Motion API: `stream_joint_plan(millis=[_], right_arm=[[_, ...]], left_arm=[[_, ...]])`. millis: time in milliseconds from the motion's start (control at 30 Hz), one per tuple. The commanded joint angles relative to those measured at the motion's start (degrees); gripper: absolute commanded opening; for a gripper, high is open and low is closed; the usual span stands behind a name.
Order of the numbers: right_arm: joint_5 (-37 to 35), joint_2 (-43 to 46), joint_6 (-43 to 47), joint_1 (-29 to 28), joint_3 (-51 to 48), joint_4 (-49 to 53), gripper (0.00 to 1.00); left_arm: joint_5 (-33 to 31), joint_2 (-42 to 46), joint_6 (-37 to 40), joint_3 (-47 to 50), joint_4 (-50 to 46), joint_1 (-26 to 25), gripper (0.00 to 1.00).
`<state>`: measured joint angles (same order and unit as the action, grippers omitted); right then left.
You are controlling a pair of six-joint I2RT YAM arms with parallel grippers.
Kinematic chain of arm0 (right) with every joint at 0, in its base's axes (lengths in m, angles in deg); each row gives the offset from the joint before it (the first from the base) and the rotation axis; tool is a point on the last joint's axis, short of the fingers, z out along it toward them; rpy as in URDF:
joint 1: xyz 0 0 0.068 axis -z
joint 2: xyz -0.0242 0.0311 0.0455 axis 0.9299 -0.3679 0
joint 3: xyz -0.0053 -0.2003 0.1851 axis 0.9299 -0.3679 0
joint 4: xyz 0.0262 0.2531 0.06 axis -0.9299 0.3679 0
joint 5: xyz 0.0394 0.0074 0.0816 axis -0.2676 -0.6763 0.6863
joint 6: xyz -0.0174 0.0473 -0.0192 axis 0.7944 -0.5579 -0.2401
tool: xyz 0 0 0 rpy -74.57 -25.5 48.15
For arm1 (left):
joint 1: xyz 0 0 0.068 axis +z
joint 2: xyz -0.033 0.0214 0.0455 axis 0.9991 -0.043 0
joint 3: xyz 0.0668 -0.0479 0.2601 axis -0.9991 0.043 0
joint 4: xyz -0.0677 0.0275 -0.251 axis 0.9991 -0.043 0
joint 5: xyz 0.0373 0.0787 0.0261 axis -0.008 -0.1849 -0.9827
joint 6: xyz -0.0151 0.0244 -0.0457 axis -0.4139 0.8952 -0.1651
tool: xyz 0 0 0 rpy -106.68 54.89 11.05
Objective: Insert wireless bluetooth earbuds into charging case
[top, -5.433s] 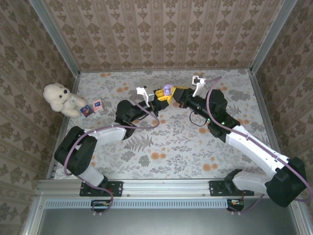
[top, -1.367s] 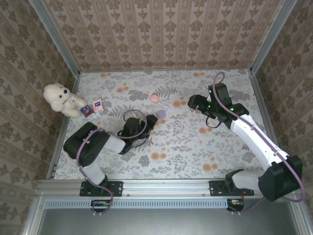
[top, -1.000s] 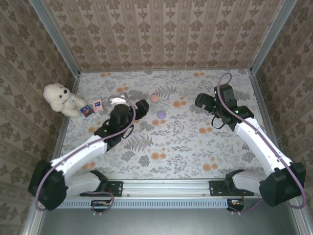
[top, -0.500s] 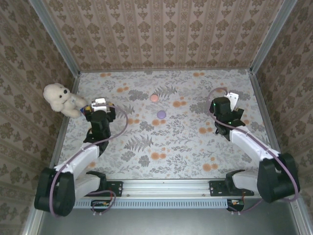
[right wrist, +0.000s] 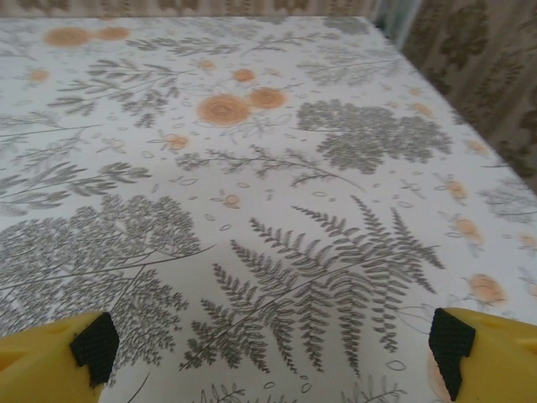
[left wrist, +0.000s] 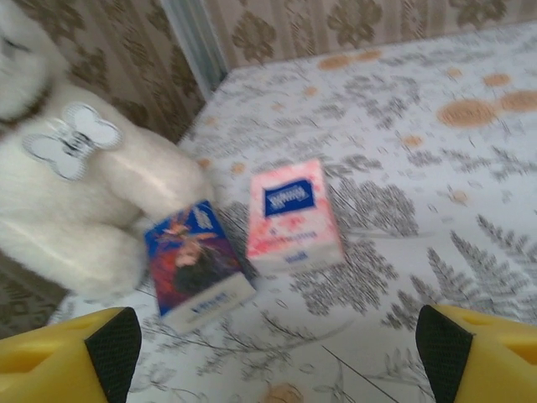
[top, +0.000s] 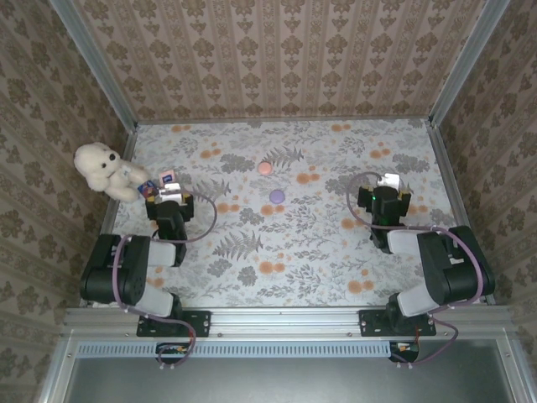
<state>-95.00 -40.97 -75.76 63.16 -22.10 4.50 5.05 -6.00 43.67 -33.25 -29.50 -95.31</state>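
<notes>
Both arms are drawing back from mid-bench toward their bases, the left pincer gaping wide and empty by the blue pack, pink pack and teddy bear, the right pincer gaping over bare bench, while the purple case is staying put centrally, near a pink disc.

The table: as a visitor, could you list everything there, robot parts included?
white plush teddy bear: one, white, table's far-left edge
small blue packet: one, blue, beside the bear
small pink packet: one, pink-white, beside the blue one
small round pink object: one, pink, mid-table, far half
small round purple object: one, purple, just nearer than pink one
floral tablecloth: one, grey-orange, covering table
left gripper: one, yellow, open, facing the packets
right gripper: one, yellow, open, over bare cloth
</notes>
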Motion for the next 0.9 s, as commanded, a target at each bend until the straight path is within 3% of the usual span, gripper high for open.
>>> stream_joint_plan(millis=[0, 67, 167, 400, 867], right_arm=[[13.87, -3.43, 3.47, 1.92, -4.00, -18.59, 0.98], [15.79, -2.18, 2.95, 2.51, 0.68, -7.49, 0.99], [19.35, -2.46, 1.71, 4.60, 1.19, -6.78, 1.00], [17.94, -2.20, 2.25, 3.72, 0.61, -7.64, 1.00], [18.94, -2.23, 2.31, 4.04, 0.71, -7.36, 1.00]], left_arm=[[6.99, -4.04, 2.23, -0.58, 8.87, 0.28, 0.89], [10.43, -1.85, 0.73, -3.58, -0.52, 1.53, 0.89], [17.02, -1.63, -2.96, -8.03, -9.79, 6.28, 0.92], [17.15, -1.94, -2.91, -7.67, -8.39, 6.28, 1.00], [17.08, -1.96, -2.73, -7.67, -8.43, 6.20, 1.00]])
